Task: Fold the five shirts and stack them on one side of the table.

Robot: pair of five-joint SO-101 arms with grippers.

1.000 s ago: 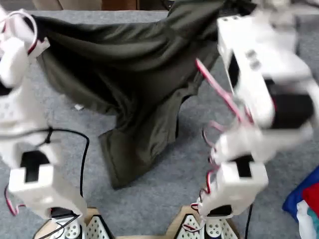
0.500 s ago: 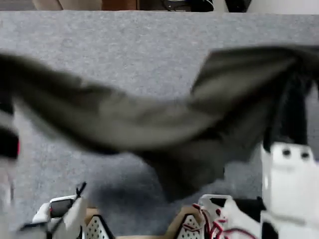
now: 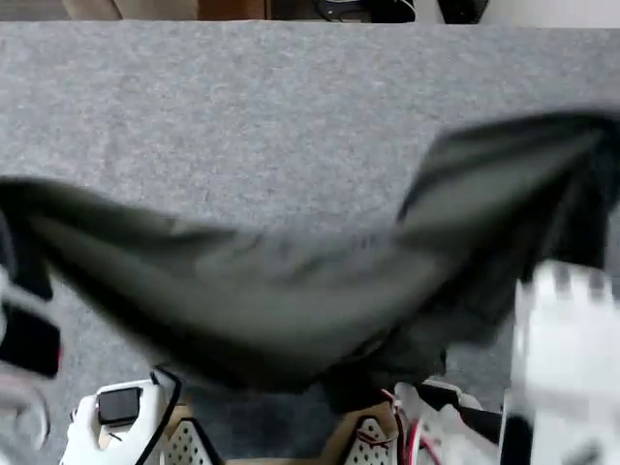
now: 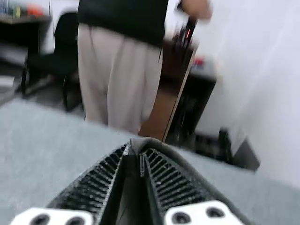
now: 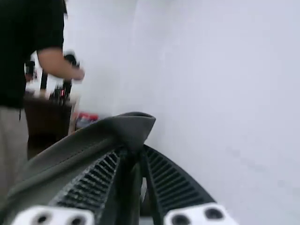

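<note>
— Fingers status, both arms?
— Both closed: left fingers (image 4: 168, 183) pinch a fold of the dark shirt (image 3: 291, 291); right fingers (image 5: 171, 183) pinch another edge.
— Shirt position?
— Stretched left to right between both arms, raised over the near half of the grey bench (image 3: 242, 116), sagging midway.

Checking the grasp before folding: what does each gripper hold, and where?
Both hold the dark shirt: the left gripper and right gripper each pinch an edge of its fabric.
</note>
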